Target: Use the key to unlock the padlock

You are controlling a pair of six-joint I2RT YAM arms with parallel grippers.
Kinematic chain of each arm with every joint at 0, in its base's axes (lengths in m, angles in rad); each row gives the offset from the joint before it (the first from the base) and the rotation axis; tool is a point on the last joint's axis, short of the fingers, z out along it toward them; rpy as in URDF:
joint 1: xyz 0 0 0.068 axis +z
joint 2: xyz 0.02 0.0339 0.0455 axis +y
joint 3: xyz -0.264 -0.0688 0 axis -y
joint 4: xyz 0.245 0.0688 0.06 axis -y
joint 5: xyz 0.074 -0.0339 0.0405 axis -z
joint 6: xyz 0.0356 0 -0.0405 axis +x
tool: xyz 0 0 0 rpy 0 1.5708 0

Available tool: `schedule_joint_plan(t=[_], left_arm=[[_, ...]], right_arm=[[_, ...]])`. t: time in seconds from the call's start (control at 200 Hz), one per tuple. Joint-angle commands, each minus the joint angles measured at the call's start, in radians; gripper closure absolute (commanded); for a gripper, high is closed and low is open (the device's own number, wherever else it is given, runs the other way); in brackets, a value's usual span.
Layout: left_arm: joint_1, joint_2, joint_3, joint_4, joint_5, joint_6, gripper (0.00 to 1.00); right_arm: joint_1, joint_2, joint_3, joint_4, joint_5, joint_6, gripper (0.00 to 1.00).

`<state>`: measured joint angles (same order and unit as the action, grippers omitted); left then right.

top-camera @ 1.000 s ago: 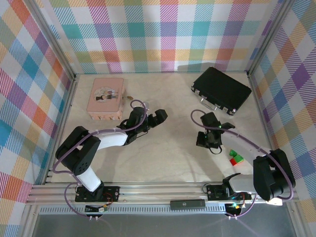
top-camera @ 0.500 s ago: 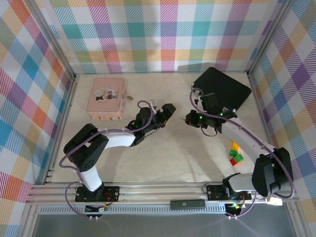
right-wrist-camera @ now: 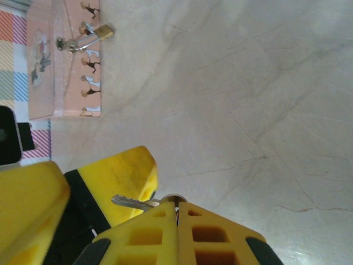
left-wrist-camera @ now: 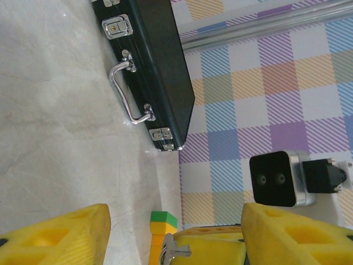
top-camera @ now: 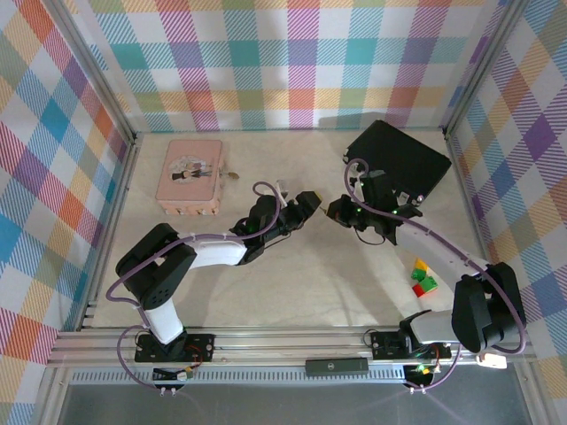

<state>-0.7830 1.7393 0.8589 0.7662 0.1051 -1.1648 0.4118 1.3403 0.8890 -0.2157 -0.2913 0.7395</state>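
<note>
My right gripper (right-wrist-camera: pixel 177 212) is shut on the key (right-wrist-camera: pixel 138 202), a small silvery key whose blade sticks out to the left. In the top view it (top-camera: pixel 335 211) meets my left gripper (top-camera: pixel 310 204) tip to tip at mid-table. My left gripper (left-wrist-camera: pixel 176 237) stands open, its yellow fingers (left-wrist-camera: pixel 55 237) on either side of the right gripper's tip and the key (left-wrist-camera: pixel 175 252), apart from both. The brass padlock (right-wrist-camera: pixel 99 34) (top-camera: pixel 232 174) hangs on the clasp of the pink box (right-wrist-camera: pixel 55 61), far left of both grippers.
A black case (top-camera: pixel 399 161) with a silver handle lies at the back right, just behind my right arm. A red-green-yellow cube (top-camera: pixel 423 279) sits at the front right. The pink box (top-camera: pixel 189 175) is at the back left. Plaid walls close in three sides.
My right arm has swung from the front right to mid-table with the key. My left gripper has moved right to meet it, and its jaws have narrowed.
</note>
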Motion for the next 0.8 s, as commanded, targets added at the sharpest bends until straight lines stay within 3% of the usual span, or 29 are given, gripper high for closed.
schedule_joint_plan(t=[0.0,0.17,0.4,0.51,0.63,0.795], left_arm=[[-0.018,-0.047,0.019,-0.031,-0.028,0.050,0.40],[-0.026,-0.037,0.040,-0.052,-0.026,0.071,0.55],[-0.032,-0.033,0.039,-0.031,-0.026,0.070,1.00],[-0.033,-0.060,0.022,-0.050,-0.055,0.099,1.00],[-0.033,-0.100,0.009,-0.074,-0.063,0.269,1.00],[-0.005,-0.138,-0.018,-0.087,0.056,0.521,1.00]], right_arm=[[-0.004,-0.001,-0.019,0.090,-0.037,0.047,1.00],[-0.004,-0.007,-0.014,0.087,-0.040,0.042,1.00],[-0.004,-0.006,0.010,0.065,-0.055,0.024,1.00],[-0.008,-0.017,0.037,0.016,-0.045,-0.029,1.00],[-0.014,-0.083,0.067,-0.053,0.062,-0.131,0.46],[-0.024,-0.159,0.047,-0.018,0.125,-0.255,0.24]])
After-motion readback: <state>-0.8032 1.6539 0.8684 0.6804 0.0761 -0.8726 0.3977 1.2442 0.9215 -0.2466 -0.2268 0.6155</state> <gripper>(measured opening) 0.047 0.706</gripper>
